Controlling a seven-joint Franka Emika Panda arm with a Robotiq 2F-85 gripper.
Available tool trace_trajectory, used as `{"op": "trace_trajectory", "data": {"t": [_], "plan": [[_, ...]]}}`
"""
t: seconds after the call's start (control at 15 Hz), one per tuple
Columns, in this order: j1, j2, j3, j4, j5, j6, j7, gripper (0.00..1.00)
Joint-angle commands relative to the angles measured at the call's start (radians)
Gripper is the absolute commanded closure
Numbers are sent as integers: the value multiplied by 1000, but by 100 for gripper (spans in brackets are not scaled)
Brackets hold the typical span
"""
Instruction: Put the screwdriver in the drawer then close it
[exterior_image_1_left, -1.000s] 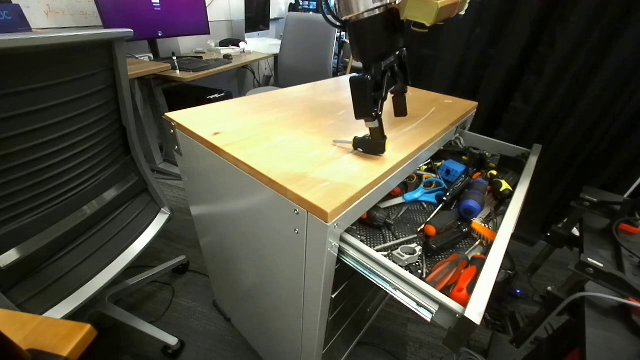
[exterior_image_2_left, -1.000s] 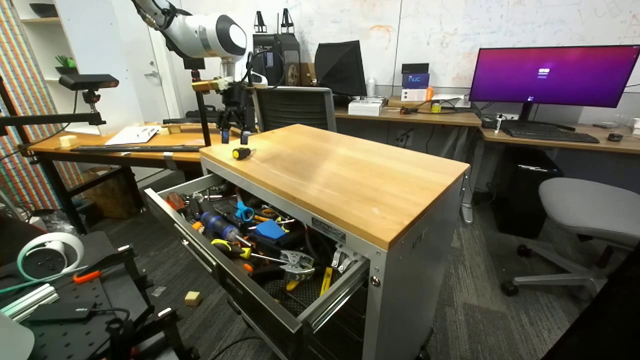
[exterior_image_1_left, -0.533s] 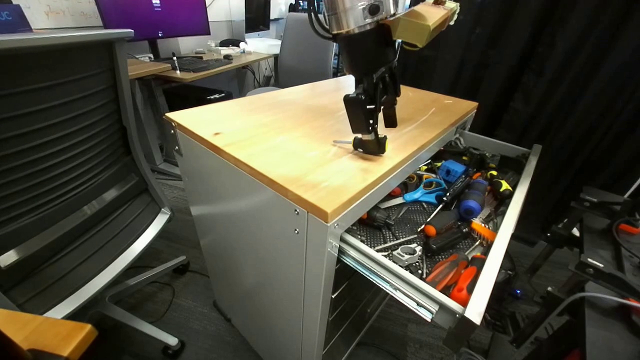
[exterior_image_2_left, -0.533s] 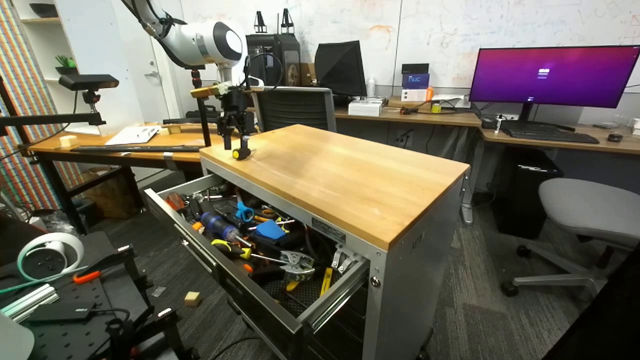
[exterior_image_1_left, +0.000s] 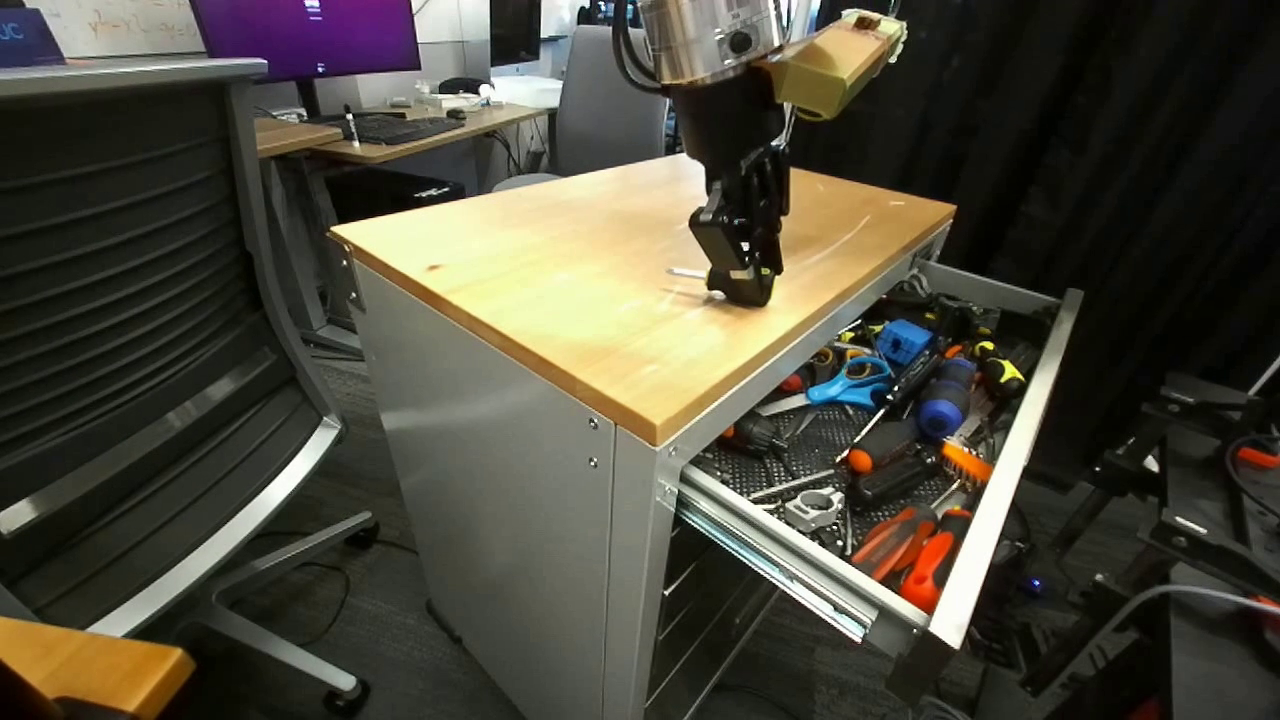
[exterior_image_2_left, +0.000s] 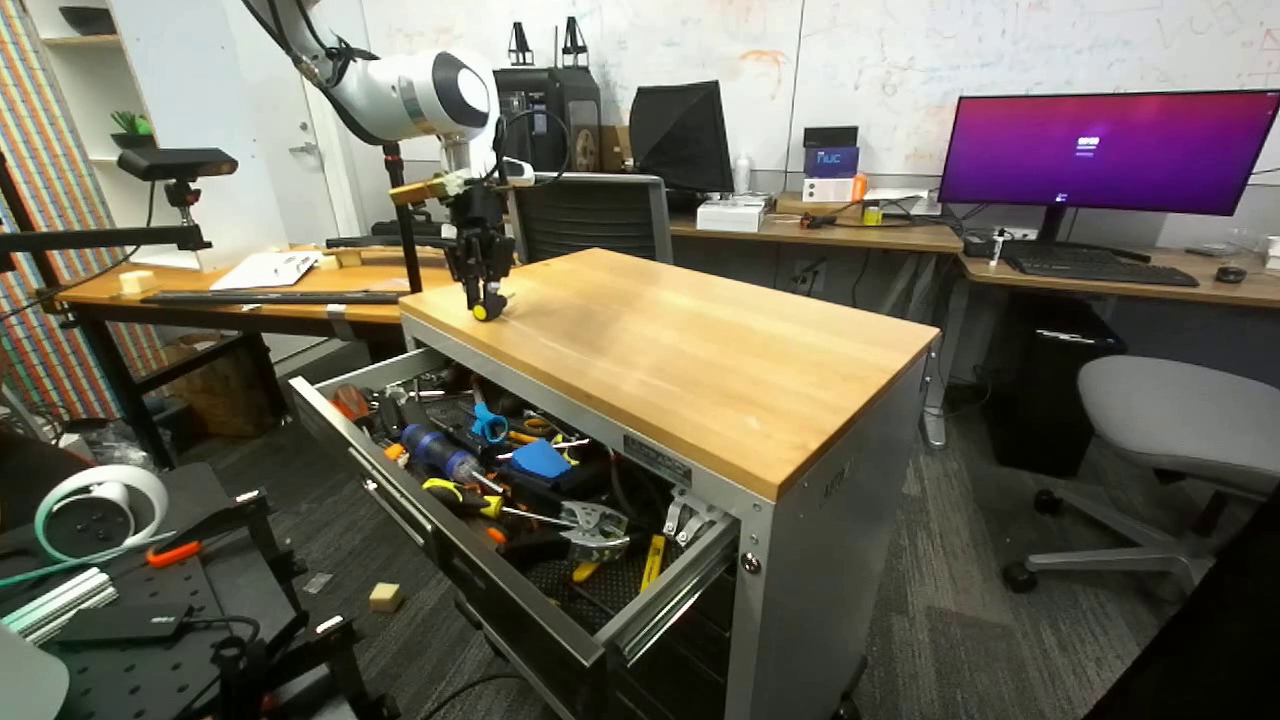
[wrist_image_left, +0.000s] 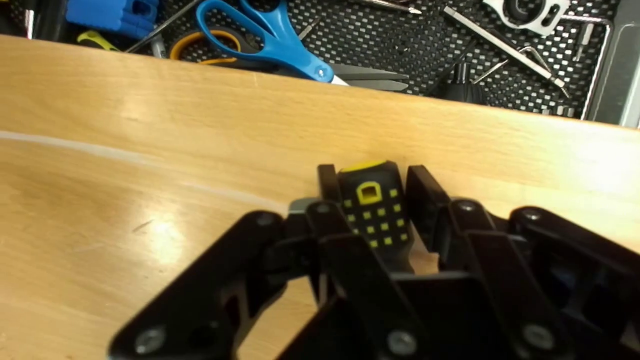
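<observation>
The screwdriver (wrist_image_left: 372, 210) is a stubby black tool with a yellow-dotted handle, lying near the drawer side of the wooden tabletop (exterior_image_1_left: 560, 270). My gripper (wrist_image_left: 372, 175) is down at the wood, shut on that handle, with one finger on each side. In an exterior view the short metal shaft of the screwdriver (exterior_image_1_left: 688, 273) pokes out beyond the gripper (exterior_image_1_left: 755, 285), a faint shadow under it. Fingers hide part of the handle. The drawer (exterior_image_1_left: 1016, 450), topmost in the grey cabinet, is pulled far out in both exterior views.
Many tools fill the drawer, among them blue scissors (exterior_image_1_left: 855, 385), a blue block (exterior_image_1_left: 905, 340) and an orange-red handle (exterior_image_1_left: 930, 570). The tabletop's edge runs between gripper and drawer. A black chair (exterior_image_1_left: 130, 330) stands beside the cabinet. In an exterior view a black cart (exterior_image_2_left: 150, 580) faces the drawer.
The gripper has come down onto the screwdriver and its fingers have drawn together around the handle. The screwdriver's shaft has risen slightly. The drawer has not moved.
</observation>
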Motion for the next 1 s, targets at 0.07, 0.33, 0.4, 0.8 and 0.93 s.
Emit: {"op": "trace_trajectory", "data": {"t": [0.07, 0.33, 0.4, 0.8, 0.93], "plan": [[14, -31, -20, -9, -6, -40, 30, 84], [2, -182, 5, -147, 49, -139, 36, 85], [-3, -224, 17, -196, 70, -152, 34, 85], [0, -307, 71, -366, 137, -113, 42, 86], [5, -289, 76, -377, 103, -79, 71, 86]]}}
